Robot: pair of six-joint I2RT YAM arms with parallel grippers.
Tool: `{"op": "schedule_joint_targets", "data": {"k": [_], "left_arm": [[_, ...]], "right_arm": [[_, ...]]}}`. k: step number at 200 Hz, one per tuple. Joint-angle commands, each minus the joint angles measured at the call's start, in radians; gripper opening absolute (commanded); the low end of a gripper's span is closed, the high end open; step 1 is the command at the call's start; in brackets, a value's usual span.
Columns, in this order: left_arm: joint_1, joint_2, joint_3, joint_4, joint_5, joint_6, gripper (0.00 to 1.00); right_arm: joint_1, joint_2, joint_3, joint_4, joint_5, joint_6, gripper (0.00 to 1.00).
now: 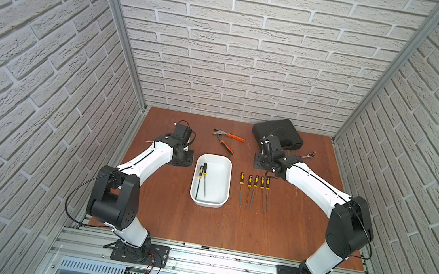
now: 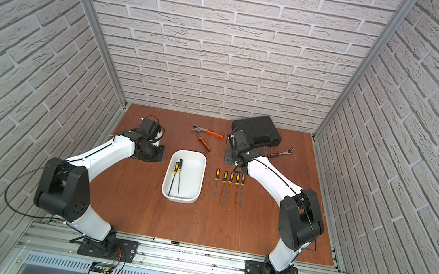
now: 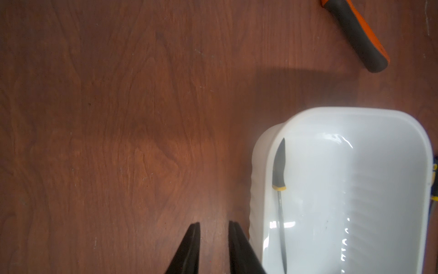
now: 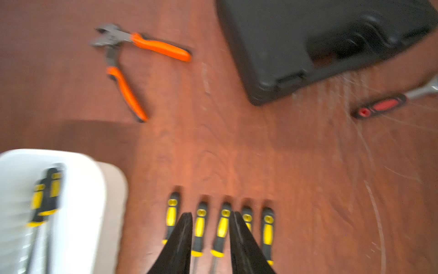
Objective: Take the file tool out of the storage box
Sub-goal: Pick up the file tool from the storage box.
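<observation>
- Reddish-brown wooden tabletop (image 1: 163, 218), fake brick walls all round.
- White plastic rounded tub (image 1: 215, 157) sat just beside the left pincer (image 3: 214, 226), which was slightly spread and pinching nothing.
- Two slim files with black-and-yellow handles (image 1: 200, 172) lay inside, hugging the wall nearest that pincer.
- Right pincer (image 4: 211, 214), spread and empty, hovered over five matching files (image 1: 255, 182) lined up on the table, probably the pick-up row.

The left gripper (image 3: 214, 225) hangs over bare table (image 1: 170, 216) just outside the storage box (image 1: 219, 179), whose two files (image 1: 201, 172) lie along the wall nearest it. The right gripper (image 4: 211, 213) is over the handle ends of five files (image 1: 255, 180) laid side by side on the table, across the box from the left gripper. The pliers (image 1: 236, 137) lie farther back between both grippers, the tool case (image 1: 288, 130) behind the right one, the ratchet (image 1: 306, 156) to its right.
</observation>
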Motion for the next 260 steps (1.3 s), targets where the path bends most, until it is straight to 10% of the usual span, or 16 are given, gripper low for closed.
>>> {"op": "schedule_joint_targets", "data": {"k": [1,105,260], "left_arm": [[-0.003,0.017,0.028,0.011,0.018,-0.002,0.28],[0.004,-0.029,-0.012,0.000,-0.009,0.007,0.28],[0.013,-0.054,-0.055,0.011,-0.016,0.002,0.28]], "right_arm": [[0.104,0.002,0.048,0.059,-0.110,-0.020,0.34],[0.252,0.541,0.582,-0.170,-0.166,0.021,0.34],[0.263,0.746,0.775,-0.261,-0.169,0.032,0.27]]}}
